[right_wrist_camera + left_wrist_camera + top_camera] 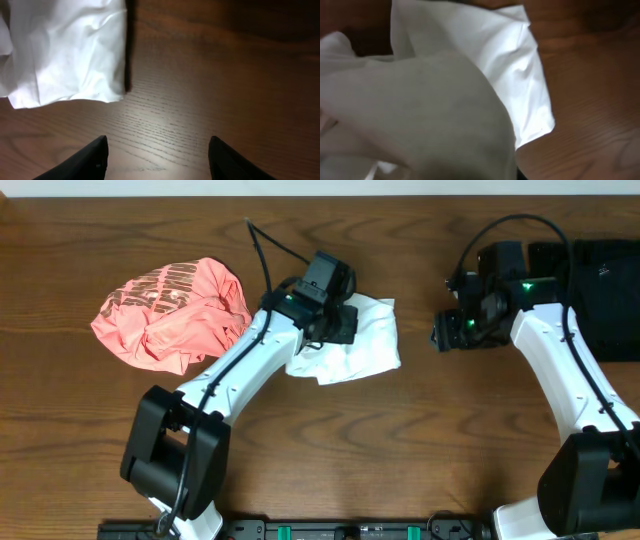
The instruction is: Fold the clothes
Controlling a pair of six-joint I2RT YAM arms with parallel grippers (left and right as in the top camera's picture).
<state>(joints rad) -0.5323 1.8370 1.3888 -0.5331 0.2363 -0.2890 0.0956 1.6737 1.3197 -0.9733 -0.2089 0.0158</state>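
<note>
Down on the white T-shirt [368, 348] with the left gripper [340, 320], at the shirt's upper left part; in the left wrist view nothing but thin white cloth [485, 60] bunched right up against the lens, fingers hidden, so cannot tell whether clamped or parted. To the right of the T-shirt, near but not touching, the right gripper [445, 330], seen from its own camera as two dark fingers spread wide [157, 160] over bare wood, holding nothing, with the T-shirt's crumpled edge [65, 50] up and to the left of them. Lying rumpled and partly doubled over, the T-shirt itself, near the middle of the table [400, 440]. Left of the T-shirt, just beside the left arm, a coral-pink shirt [175, 315] in a loose heap, pale lettering showing along its top. Far right of the T-shirt, at the table's edge behind the right arm, a black folded garment [600, 290]. Beneath everything, dark brown wood with clear grain, glossy under the light. Beyond the T-shirt, along the far side, a pale strip of wall [300, 186]; on the near side, a black rail [330, 530] with green fittings at the arm bases.
</note>
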